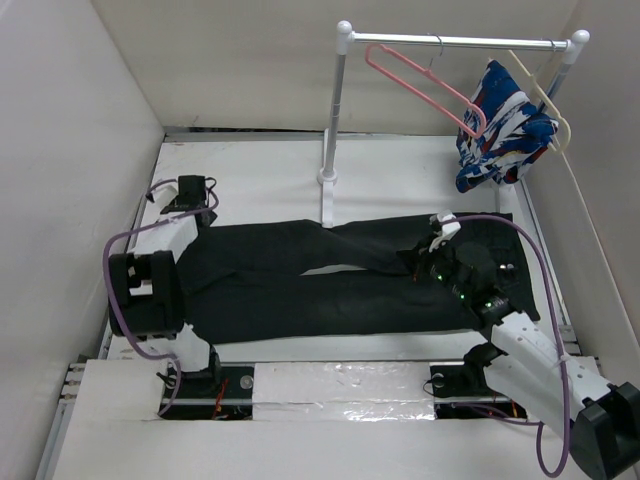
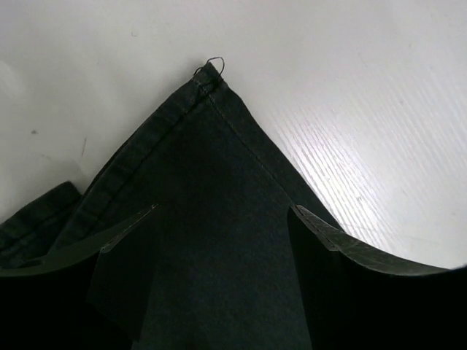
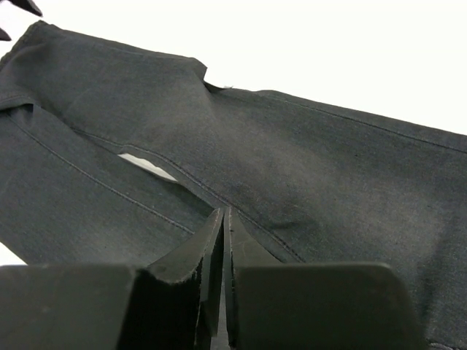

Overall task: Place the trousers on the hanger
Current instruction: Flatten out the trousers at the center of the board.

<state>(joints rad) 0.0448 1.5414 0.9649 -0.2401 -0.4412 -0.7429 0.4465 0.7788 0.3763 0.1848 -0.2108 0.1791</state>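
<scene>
On the white counter (image 1: 260, 170) the trousers (image 1: 300, 300) lie flat; we should pinch the hem deep with spread left fingers (image 2: 365, 273) (right fingers (image 3: 186, 266) are closed).

Counted are one pair of trousers (image 1: 330, 280), two hangers (the pink hanger (image 1: 425, 88), the cream hanger (image 1: 546, 100)), one patterned garment (image 1: 503, 128), one rail (image 1: 455, 42), and two grippers (left gripper (image 2: 222, 211), right gripper (image 3: 222, 216)).

Overhead plus wrist close-ups of trousers (image 1: 300, 280)
</scene>
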